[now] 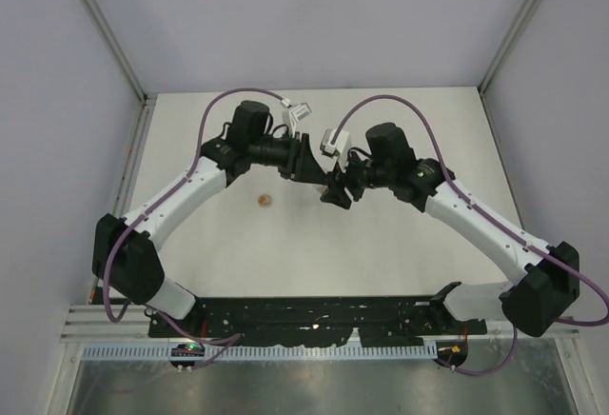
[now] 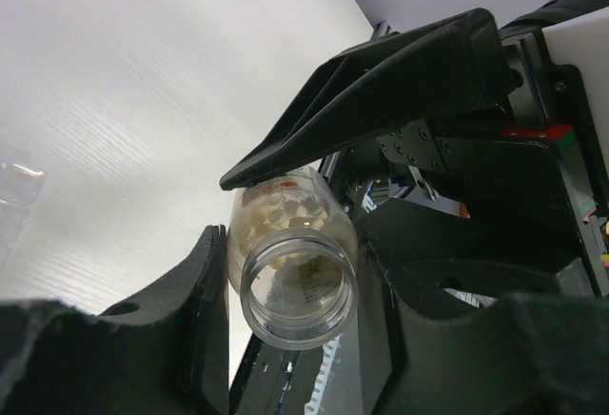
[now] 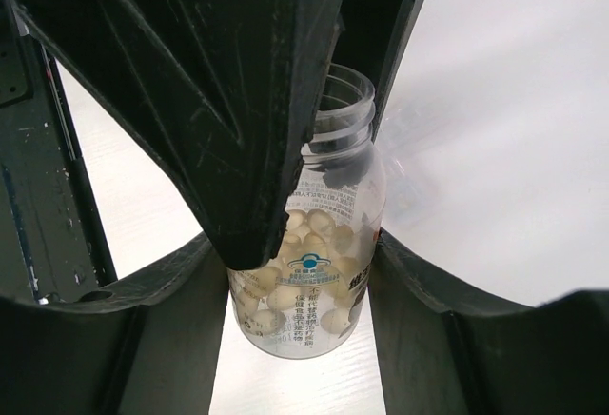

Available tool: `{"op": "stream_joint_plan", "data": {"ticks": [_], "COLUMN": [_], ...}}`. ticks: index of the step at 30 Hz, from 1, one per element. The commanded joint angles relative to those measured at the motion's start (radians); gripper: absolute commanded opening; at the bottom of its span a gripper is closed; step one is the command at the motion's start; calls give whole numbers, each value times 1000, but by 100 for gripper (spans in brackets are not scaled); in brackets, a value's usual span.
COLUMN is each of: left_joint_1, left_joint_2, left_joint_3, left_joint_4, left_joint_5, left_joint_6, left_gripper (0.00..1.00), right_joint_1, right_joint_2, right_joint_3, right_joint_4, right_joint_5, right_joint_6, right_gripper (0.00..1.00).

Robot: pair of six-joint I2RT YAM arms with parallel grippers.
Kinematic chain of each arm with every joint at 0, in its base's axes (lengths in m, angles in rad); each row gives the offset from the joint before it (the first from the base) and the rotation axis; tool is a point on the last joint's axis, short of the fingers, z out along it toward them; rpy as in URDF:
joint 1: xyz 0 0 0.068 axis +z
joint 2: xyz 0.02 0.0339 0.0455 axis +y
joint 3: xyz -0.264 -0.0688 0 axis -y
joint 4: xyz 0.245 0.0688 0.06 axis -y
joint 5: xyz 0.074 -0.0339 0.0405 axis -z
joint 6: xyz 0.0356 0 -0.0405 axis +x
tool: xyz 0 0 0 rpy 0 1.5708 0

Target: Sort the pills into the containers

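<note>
Bottle (image 3: 319, 234) of pale pills (image 3: 285, 296) sits over mid-worktop (image 1: 381, 253), pinched round the body by my right fingers (image 3: 162, 348), left fingers (image 3: 238, 101) straddling its neck but I can't tell if they're squeezing.

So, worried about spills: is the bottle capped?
Uncapped: the bottle has a bare, open mouth in both wrist views; pills sit inside.
</note>
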Motion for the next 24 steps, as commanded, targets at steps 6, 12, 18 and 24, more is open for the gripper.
{"op": "stream_joint_plan", "data": {"ticks": [6, 12, 18, 24], "left_joint_1": [19, 54, 65, 79], "left_joint_2": [-53, -97, -119, -126], "left_joint_3": [-93, -184, -242, -287], "left_joint_4": [274, 483, 638, 744], "left_joint_5": [159, 203, 226, 225], "left_joint_6": [-163, -299, -404, -479], "left_gripper": [0, 0, 0, 0], "right_joint_1": [8, 7, 7, 8], "right_joint_2": [-96, -127, -135, -143], "right_joint_3": [29, 21, 12, -11], "right_joint_4": [86, 103, 112, 119], "right_joint_5": [46, 52, 42, 22], "right_joint_6": [15, 18, 21, 26], "right_gripper": [59, 76, 83, 85]}}
